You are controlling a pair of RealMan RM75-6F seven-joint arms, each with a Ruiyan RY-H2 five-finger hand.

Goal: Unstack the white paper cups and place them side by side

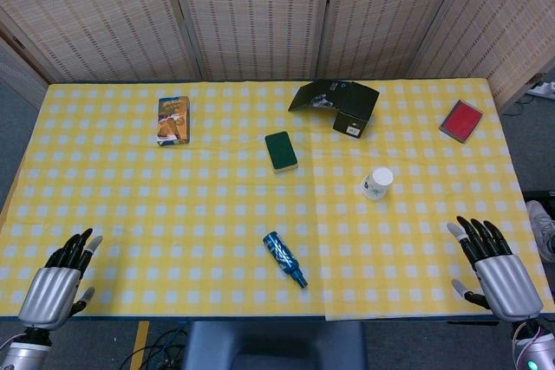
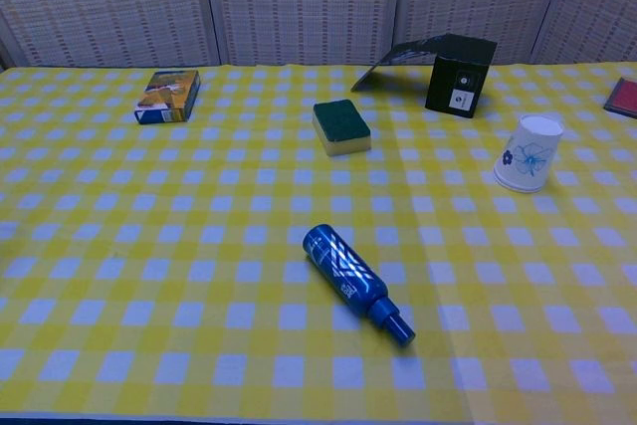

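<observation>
The white paper cups (image 1: 377,183) stand upside down as one stack on the yellow checked tablecloth, right of centre; the chest view shows the stack (image 2: 528,153) with a blue flower print, tilted slightly. My left hand (image 1: 59,279) hovers at the near left table edge, fingers apart and holding nothing. At the near right edge, my right hand (image 1: 496,268) hovers the same way, fingers spread, well short of the cups. Neither hand shows in the chest view.
A blue bottle (image 1: 285,259) lies on its side near the front centre. A green sponge (image 1: 281,151) sits mid-table, an open black box (image 1: 340,104) behind the cups, a red case (image 1: 460,120) far right, a small printed box (image 1: 173,120) far left.
</observation>
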